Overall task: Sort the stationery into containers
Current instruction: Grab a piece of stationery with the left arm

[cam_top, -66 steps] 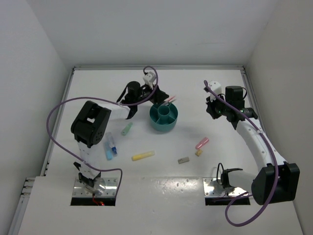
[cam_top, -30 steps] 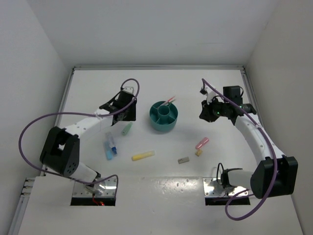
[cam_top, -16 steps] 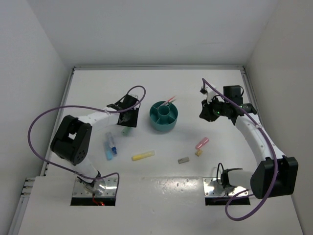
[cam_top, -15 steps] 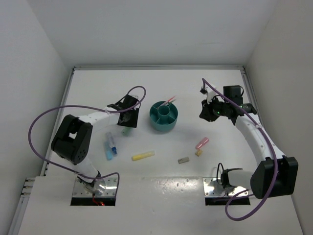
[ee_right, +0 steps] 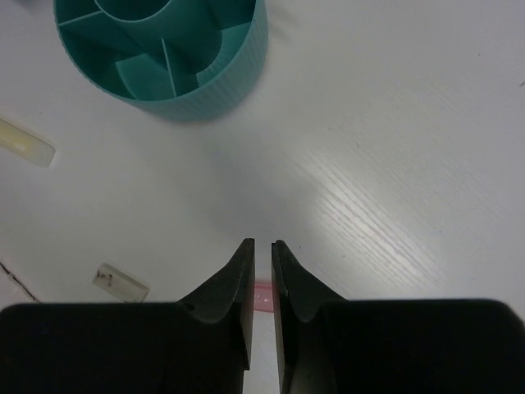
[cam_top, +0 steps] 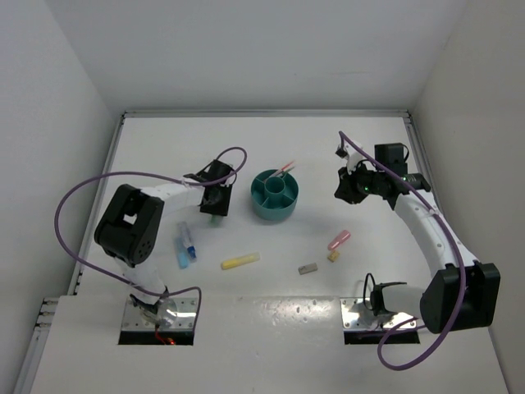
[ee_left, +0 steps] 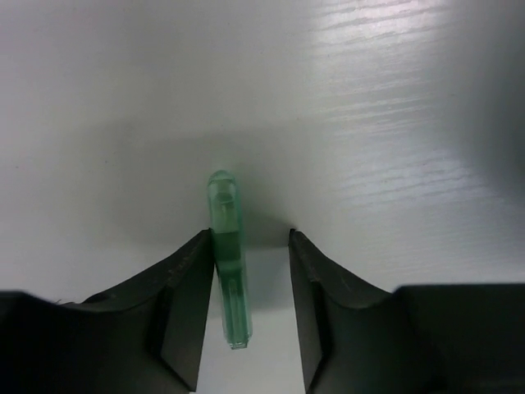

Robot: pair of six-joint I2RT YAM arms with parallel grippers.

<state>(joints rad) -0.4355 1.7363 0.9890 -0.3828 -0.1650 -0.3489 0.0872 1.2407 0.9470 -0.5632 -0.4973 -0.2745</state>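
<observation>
The mint marker (ee_left: 225,246) lies on the white table between the fingers of my open left gripper (ee_left: 250,238), against the left finger. In the top view that gripper (cam_top: 215,205) is down on the table left of the round teal organiser (cam_top: 275,197) and hides part of the marker. A pink pen (cam_top: 286,169) sticks out of the organiser. My right gripper (cam_top: 344,185) is shut and empty, held above the table right of the organiser (ee_right: 164,49). Below it lies the pink marker (cam_top: 339,240), which shows through the narrow gap between the jaws (ee_right: 262,297).
A blue marker (cam_top: 186,244) lies at the near left. A yellow marker (cam_top: 239,262), a grey block (cam_top: 308,268) and a tan block (cam_top: 333,256) lie in front of the organiser. White walls stand on three sides of the table.
My left gripper has swung from the organiser's rim out to the left and come down with its fingers around the mint marker. The right arm shifted slightly at first, then stayed still.
</observation>
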